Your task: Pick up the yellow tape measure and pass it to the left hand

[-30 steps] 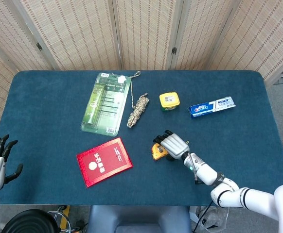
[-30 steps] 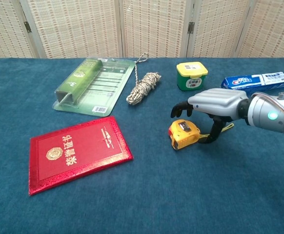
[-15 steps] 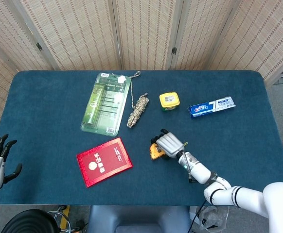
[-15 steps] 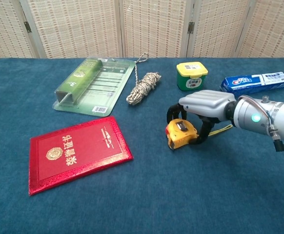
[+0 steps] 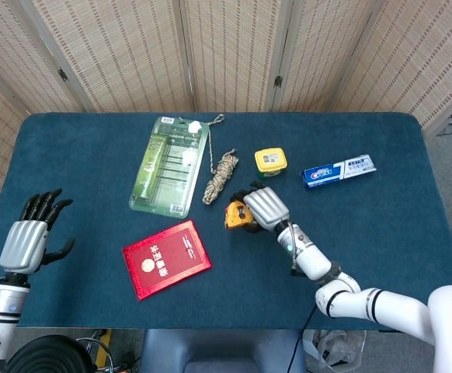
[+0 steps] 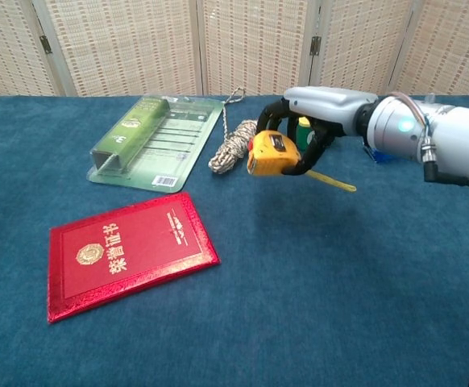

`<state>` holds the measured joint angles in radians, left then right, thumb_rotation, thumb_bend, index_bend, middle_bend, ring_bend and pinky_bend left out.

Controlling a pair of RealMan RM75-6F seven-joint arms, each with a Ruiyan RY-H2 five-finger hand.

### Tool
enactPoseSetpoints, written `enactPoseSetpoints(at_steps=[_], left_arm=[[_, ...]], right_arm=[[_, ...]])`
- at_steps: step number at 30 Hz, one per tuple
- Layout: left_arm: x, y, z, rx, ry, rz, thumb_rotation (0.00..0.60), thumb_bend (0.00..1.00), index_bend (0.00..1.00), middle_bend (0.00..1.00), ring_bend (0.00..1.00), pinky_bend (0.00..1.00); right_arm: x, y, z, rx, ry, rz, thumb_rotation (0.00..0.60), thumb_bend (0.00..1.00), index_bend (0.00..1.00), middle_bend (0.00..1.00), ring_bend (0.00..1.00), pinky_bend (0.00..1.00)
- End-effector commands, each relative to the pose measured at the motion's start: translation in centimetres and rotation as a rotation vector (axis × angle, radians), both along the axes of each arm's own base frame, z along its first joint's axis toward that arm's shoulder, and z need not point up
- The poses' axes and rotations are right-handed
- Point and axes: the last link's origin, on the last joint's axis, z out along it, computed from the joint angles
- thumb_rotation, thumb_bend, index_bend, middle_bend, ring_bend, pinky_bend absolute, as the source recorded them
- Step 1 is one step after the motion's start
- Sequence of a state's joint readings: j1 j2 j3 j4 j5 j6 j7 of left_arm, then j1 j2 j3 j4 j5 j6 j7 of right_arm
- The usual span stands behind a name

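My right hand (image 5: 262, 207) (image 6: 319, 113) grips the yellow tape measure (image 5: 234, 215) (image 6: 271, 153) and holds it in the air above the middle of the blue table (image 5: 381, 233). A short strip of yellow tape (image 6: 332, 180) trails out of the case toward the right. My left hand (image 5: 30, 237) is raised at the left edge of the head view, fingers spread, holding nothing. The chest view does not show it.
A red booklet (image 5: 166, 258) (image 6: 126, 251) lies front left. Behind it are a green blister pack (image 5: 169, 165) (image 6: 150, 139) and a coil of rope (image 5: 221, 176) (image 6: 237, 146). A small yellow-lidded tub (image 5: 270, 162) and a toothpaste box (image 5: 339, 170) lie further back right.
My right hand has closed on the tape measure, lifted it off the table and carried it up and to the left. My left hand has risen and moved inward over the table's left edge.
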<state>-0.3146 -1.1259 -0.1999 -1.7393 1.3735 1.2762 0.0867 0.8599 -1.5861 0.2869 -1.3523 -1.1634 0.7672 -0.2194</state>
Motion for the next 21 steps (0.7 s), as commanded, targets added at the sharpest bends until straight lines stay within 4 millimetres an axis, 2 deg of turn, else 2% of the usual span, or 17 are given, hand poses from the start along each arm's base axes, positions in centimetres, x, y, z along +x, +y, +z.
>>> enactPoseSetpoints(at_steps=[1,5,10,12,15,21], left_arm=[[2.7,2.5,-1.4,-0.057,-0.125,-0.012,0.6,0.33,0.19,0.11,0.04,0.0],[5.1,4.2,-3.2,-0.146,-0.25,0.018,0.6,0.31,0.15,0.12,0.06,0.0],[8.0,5.6,-5.2,-0.227,-0.378,0.06,0.6,0.31,0.04,0.12,0.06,0.0],[9.1,6.0,-6.1,-0.233,-0.404,0.063,0.6,0.31,0.0,0.08,0.03,0.0],[10.0,6.5,-7.3,-0.216,-0.392,0.064,0.6,0.31,0.0,0.0,0.0,0.0],[12.2,7.1,-10.0,-0.197,-0.452,0.094,0.6,0.31,0.0,0.0,0.0,0.0]], right_arm=[[2.0,-0.8,1.0,-0.023,-0.016,-0.006,0.6,0.3,0.62,0.53,0.42,0.15],[3.3,-1.2,1.1,-0.034,-0.035,-0.026,0.6,0.29,0.62,0.53,0.42,0.15],[5.1,-1.4,0.9,-0.024,-0.062,-0.049,0.6,0.29,0.63,0.54,0.43,0.17],[5.8,-1.6,0.9,-0.019,-0.072,-0.063,0.6,0.29,0.63,0.54,0.44,0.18],[6.5,-1.8,0.7,-0.014,-0.083,-0.087,0.6,0.3,0.63,0.54,0.44,0.18],[7.9,-2.0,-0.5,0.025,-0.1,-0.139,0.6,0.29,0.63,0.54,0.44,0.19]])
